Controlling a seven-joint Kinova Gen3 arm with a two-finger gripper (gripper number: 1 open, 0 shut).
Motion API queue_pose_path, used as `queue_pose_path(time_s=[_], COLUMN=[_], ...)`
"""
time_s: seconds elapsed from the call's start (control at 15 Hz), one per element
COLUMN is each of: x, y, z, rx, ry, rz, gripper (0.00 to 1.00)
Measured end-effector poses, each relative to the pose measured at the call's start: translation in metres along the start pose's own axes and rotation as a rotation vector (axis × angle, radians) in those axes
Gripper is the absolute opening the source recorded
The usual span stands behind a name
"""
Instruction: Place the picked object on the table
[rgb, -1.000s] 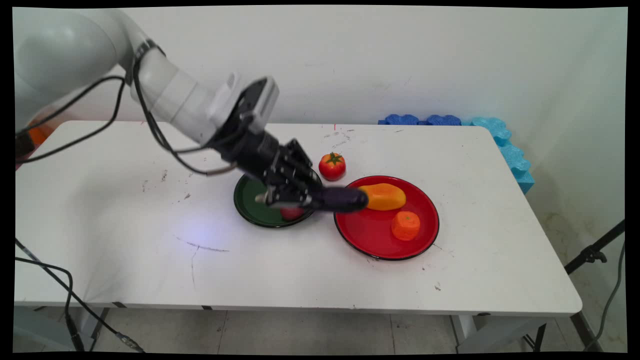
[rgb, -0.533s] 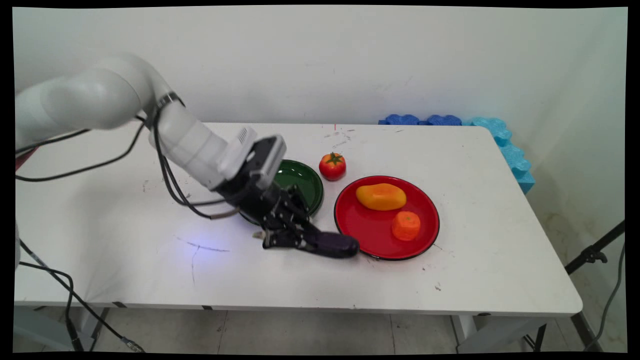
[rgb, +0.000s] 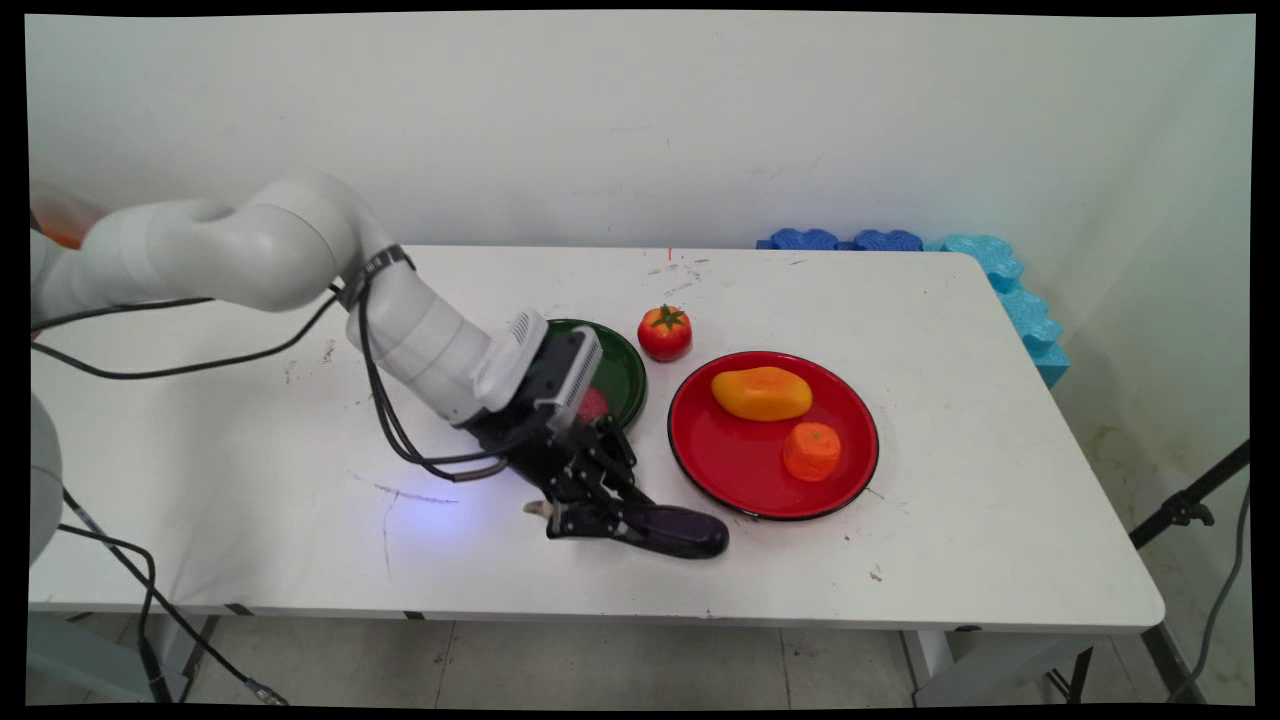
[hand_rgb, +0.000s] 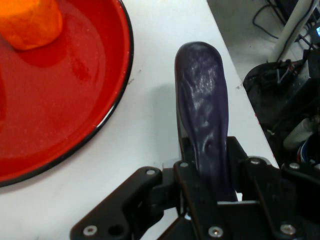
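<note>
My gripper (rgb: 615, 522) is shut on a dark purple eggplant (rgb: 680, 531), held lying low over the white table near its front edge. In the hand view the eggplant (hand_rgb: 202, 115) runs straight out from between the fingers, with the red plate (hand_rgb: 75, 125) just to its left. The red plate (rgb: 740, 470) holds a yellow-orange mango (rgb: 762, 393) and an orange piece (rgb: 811, 451). Behind my wrist lies a green plate (rgb: 620, 365) with a small red thing (rgb: 594, 404) on it.
A red tomato (rgb: 665, 332) stands on the table behind the two plates. Blue foam pieces (rgb: 990, 265) line the far right corner by the wall. The table's front edge (rgb: 600, 605) is close below the eggplant. Black cables hang from the arm at left.
The gripper has carried the eggplant from over the plates down and toward the table's front, and it is now low beside the red plate's near left rim.
</note>
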Motion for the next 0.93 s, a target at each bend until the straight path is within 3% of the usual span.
queue_pose_path(time_s=[0.6,0.67,0.93], x=[-0.002,-0.002,0.006], y=[0.000,0.000,0.003], z=[0.025,0.027,0.028], rx=[-0.014,-0.014,-0.021], ry=[-0.009,-0.009,0.007], rz=[-0.010,-0.014,-0.057], gripper=[0.00,1.00,1.00])
